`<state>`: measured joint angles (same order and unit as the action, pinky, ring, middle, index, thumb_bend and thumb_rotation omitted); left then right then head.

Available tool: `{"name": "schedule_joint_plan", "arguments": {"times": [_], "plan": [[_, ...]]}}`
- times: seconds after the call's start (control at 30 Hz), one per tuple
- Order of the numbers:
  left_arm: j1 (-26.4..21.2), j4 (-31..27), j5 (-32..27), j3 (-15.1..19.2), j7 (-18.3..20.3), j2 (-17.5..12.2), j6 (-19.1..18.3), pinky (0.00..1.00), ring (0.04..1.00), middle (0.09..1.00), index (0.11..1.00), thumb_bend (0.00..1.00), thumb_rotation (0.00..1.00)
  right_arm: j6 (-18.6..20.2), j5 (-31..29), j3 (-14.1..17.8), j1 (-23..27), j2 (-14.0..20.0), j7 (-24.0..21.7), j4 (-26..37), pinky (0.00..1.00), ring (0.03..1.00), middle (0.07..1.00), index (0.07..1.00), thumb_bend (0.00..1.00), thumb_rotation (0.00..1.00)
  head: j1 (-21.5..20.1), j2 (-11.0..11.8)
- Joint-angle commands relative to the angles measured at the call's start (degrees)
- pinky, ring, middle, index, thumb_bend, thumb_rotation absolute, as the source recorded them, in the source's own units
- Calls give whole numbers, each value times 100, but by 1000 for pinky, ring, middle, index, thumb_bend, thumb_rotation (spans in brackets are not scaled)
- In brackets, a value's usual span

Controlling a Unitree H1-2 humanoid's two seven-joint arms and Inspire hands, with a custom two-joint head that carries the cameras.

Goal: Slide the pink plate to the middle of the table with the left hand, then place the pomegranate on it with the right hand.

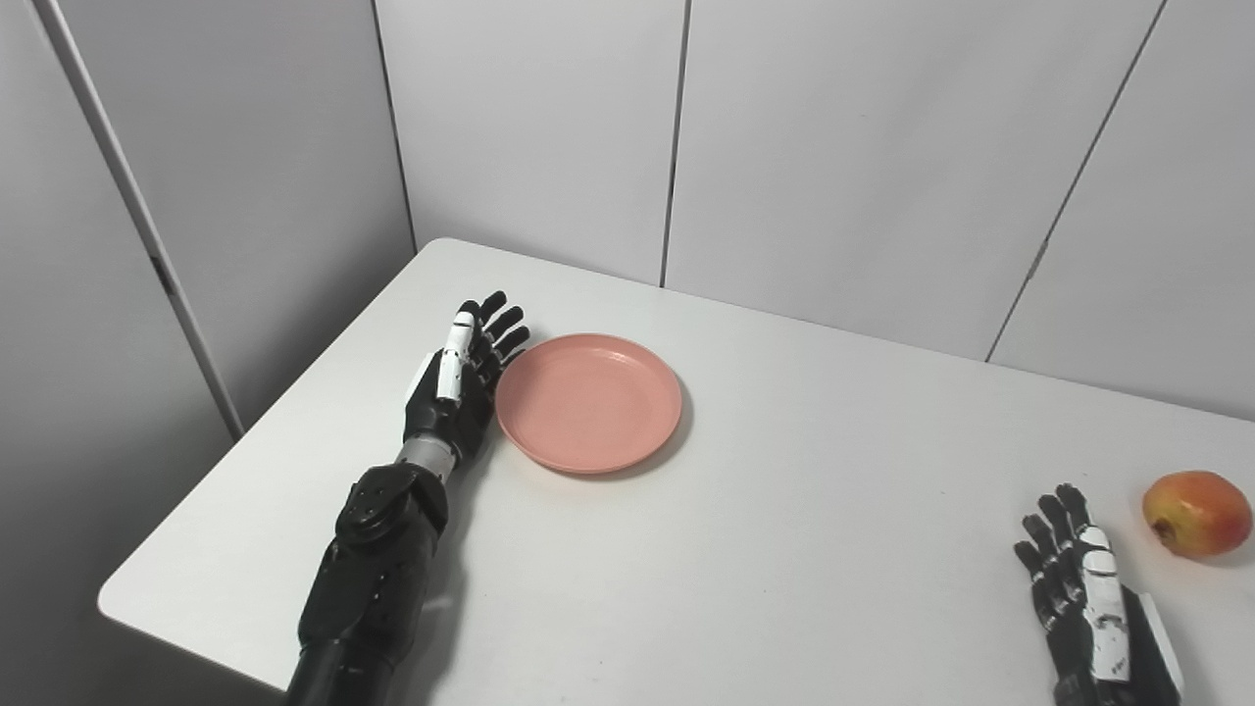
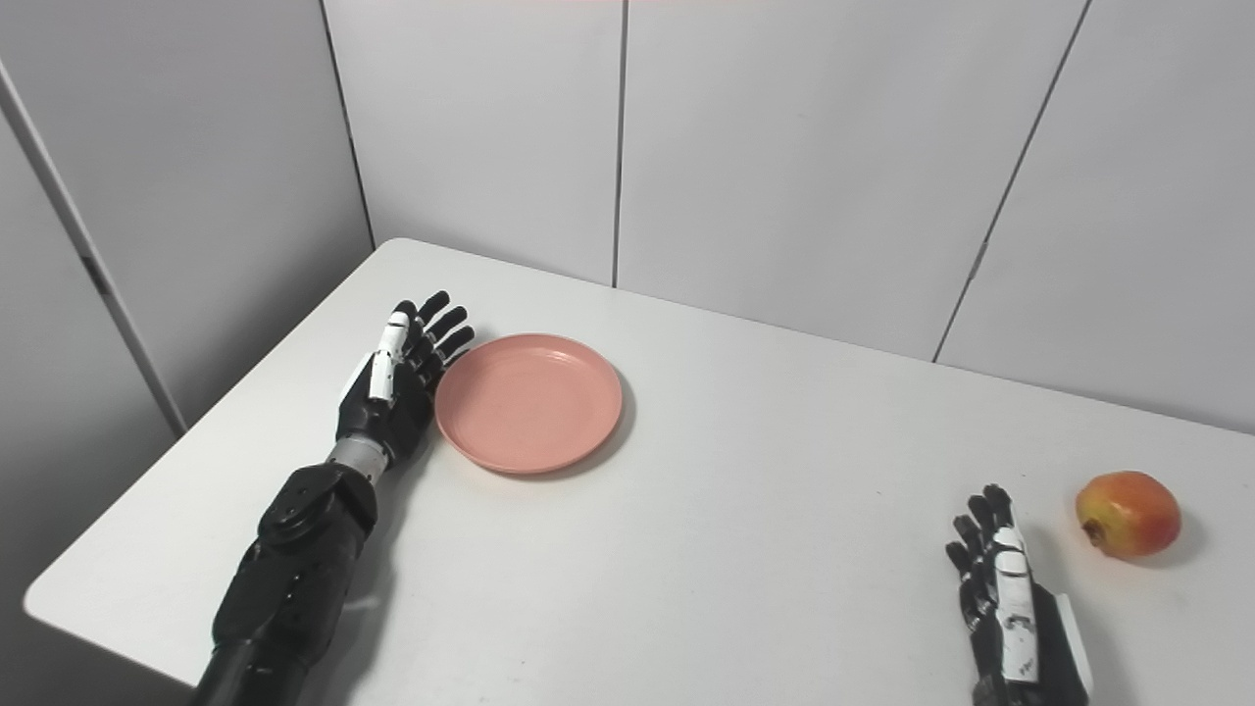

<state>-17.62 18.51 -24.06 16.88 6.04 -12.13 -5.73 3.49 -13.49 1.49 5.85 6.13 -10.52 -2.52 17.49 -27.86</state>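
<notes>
The pink plate (image 1: 588, 400) lies flat on the white table (image 1: 784, 510), left of the middle. My left hand (image 1: 461, 378) stands edge-on against the plate's left rim, fingers stretched out and open, holding nothing. The pomegranate (image 1: 1196, 513), red and yellow, rests near the table's right edge. My right hand (image 1: 1088, 598) lies open at the front right, a short way left of and nearer than the pomegranate, not touching it.
Grey wall panels (image 1: 833, 147) close off the table's back and left sides. The table's left edge (image 1: 275, 402) runs well to the left of my left forearm (image 1: 373, 569). Bare tabletop stretches between the plate and my right hand.
</notes>
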Motion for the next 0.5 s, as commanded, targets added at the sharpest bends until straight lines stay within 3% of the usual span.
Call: {"name": "schedule_joint_plan", "arguments": {"times": [0.0,0.47], "plan": [[-79,-62,-17,-67,68,33,-127,939,932,936,929,383,1000,-26,-42,-8,-21,-25,-73,18,1000,1000,1000,1000,219,1000,-2,-10],[-144,-263,40,-227,-8,326,-474,921,919,924,914,371,1000,-14,64,-37,-25,-53,-6,44,1000,1000,1000,1000,260,1000,-133,-114]]}}
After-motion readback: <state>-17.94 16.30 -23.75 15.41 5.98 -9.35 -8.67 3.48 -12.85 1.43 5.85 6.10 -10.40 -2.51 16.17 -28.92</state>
